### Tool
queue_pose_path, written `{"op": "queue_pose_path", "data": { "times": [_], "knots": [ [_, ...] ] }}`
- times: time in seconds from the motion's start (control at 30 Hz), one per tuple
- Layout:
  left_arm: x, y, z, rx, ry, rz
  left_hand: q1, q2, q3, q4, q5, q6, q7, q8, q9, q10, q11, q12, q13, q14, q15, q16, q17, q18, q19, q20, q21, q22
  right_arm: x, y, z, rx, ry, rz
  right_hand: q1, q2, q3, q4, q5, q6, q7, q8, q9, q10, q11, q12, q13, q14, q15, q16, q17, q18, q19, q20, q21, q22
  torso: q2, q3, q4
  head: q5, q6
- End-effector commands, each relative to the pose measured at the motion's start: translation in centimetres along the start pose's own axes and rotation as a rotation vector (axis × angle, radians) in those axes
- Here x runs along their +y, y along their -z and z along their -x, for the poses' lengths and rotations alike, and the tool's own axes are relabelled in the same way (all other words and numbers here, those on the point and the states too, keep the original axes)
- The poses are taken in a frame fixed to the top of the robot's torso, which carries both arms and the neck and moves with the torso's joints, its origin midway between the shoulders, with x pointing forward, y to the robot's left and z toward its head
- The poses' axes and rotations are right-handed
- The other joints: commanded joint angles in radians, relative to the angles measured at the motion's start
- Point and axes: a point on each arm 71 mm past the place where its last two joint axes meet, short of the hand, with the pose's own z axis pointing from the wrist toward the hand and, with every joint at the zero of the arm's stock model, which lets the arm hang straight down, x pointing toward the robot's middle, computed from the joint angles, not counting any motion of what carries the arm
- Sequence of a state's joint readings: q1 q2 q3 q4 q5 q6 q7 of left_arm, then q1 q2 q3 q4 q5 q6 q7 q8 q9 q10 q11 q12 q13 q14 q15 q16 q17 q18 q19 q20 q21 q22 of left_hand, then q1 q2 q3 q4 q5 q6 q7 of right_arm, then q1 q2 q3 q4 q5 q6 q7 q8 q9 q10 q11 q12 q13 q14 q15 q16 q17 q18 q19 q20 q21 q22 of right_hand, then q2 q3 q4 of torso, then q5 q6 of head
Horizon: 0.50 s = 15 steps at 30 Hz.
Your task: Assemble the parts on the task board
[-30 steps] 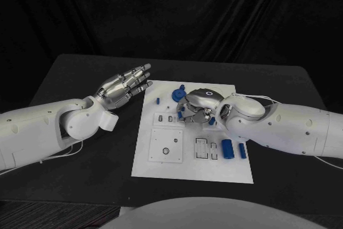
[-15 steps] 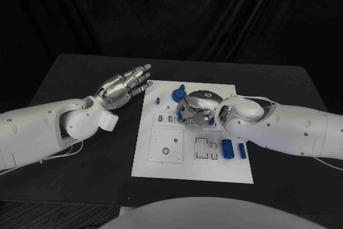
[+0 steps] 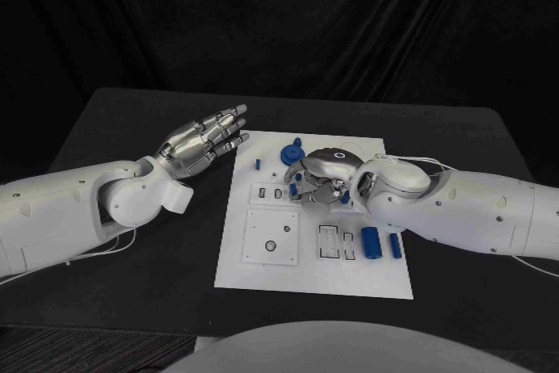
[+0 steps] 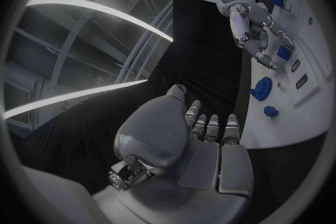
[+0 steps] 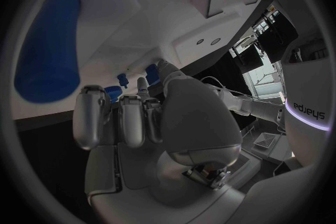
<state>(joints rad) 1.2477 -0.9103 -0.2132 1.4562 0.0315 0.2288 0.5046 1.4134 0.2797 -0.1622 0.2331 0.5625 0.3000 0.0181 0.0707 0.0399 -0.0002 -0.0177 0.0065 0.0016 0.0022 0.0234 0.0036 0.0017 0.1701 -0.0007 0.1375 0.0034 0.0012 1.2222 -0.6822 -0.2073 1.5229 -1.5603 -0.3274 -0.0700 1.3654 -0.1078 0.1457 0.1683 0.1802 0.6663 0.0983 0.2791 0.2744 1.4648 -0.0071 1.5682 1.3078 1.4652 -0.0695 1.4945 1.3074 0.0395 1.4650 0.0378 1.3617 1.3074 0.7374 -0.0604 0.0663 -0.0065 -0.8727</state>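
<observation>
Hovering right hand, perhaps over parts

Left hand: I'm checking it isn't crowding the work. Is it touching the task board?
Apart. The head view shows the left hand raised, fingers spread, beside the task board, with its fingertips overlapping the board's edge in view.

Black table; white task board flat on it

Dim scene, black backdrop. Task board brightest. Glare on right hand. Wrist views bend edges; near blue part blurred.
</observation>
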Motion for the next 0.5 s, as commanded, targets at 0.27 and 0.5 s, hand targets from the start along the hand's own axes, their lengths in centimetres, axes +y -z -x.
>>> {"op": "queue_pose_path", "data": {
  "times": [0.27,0.5],
  "knots": [
    [0.0,0.1,-0.1,0.009,0.003,-0.008,0.008,0.002,0.006,-0.003,0.006,0.002,0.006,0.005,0.001,0.000,0.005,-0.007,-0.002,-0.002,0.007,-0.004,-0.002,0.008,0.001,0.004,-0.003,-0.001,-0.4,0.7,0.5,-0.062,-0.001,-0.005,0.003,-0.023,-0.017,0.030,-0.047,-0.061,-0.006,-0.019,-0.043,0.106,0.003,0.003,0.263,0.080,0.002,-0.017,0.153,0.015,0.009,0.005,-0.023,0.187,-0.001,0.0007,0.0000,0.001,0.001],
    [-0.1,0.4,0.0,-0.015,-0.009,-0.013,0.009,-0.003,0.007,-0.010,0.012,0.006,0.007,0.008,0.001,0.000,0.007,-0.007,-0.002,-0.002,-0.003,-0.004,-0.002,0.009,0.001,0.001,-0.003,-0.001,0.1,2.1,3.3,-0.191,0.010,0.058,-0.013,-0.050,-0.031,0.120,-0.118,-0.052,-0.009,0.001,-0.069,0.106,0.001,0.003,0.263,0.081,-0.001,-0.015,0.154,0.013,0.014,0.002,-0.022,0.191,-0.001,0.0009,0.0000,0.002,0.015]
  ]
}}
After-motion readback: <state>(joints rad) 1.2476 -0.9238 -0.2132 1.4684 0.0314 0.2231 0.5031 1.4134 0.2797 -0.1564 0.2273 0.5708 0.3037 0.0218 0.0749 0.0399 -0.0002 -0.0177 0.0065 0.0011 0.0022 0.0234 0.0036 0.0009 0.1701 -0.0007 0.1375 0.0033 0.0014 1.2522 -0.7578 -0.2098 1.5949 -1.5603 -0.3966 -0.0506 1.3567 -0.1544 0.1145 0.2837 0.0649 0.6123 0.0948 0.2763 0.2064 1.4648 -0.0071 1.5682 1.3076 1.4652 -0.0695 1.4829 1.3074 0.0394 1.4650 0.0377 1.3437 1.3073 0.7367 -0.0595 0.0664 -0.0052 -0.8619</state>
